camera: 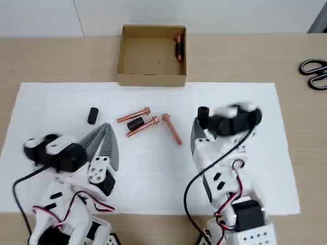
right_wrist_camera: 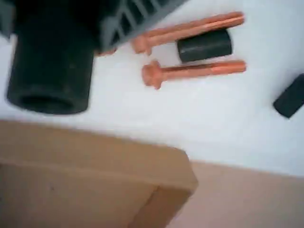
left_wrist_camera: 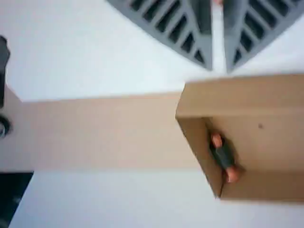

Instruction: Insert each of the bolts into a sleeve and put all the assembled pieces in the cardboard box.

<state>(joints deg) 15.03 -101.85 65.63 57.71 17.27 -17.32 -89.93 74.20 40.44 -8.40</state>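
Observation:
The cardboard box [camera: 152, 79] stands at the back with one assembled piece [camera: 178, 47] inside, a copper bolt in a black sleeve [left_wrist_camera: 222, 156]. Three loose copper bolts [camera: 134, 115] [camera: 143, 126] [camera: 172, 128] lie mid-mat. One black sleeve [camera: 135, 123] rests between two of them, another sleeve [camera: 92, 115] lies farther left. My right gripper [camera: 203, 118] is shut on a third black sleeve [right_wrist_camera: 50, 61], raised to the right of the bolts. My left gripper [left_wrist_camera: 217, 64] hovers left of the bolts, shut to a thin slit, holding nothing.
A white paper mat [camera: 245, 168] covers the table in front of the box. Scissors [camera: 314, 74] lie at the far right edge. The box's near corner [right_wrist_camera: 95, 156] shows close in the right wrist view. Open mat lies between the two arms.

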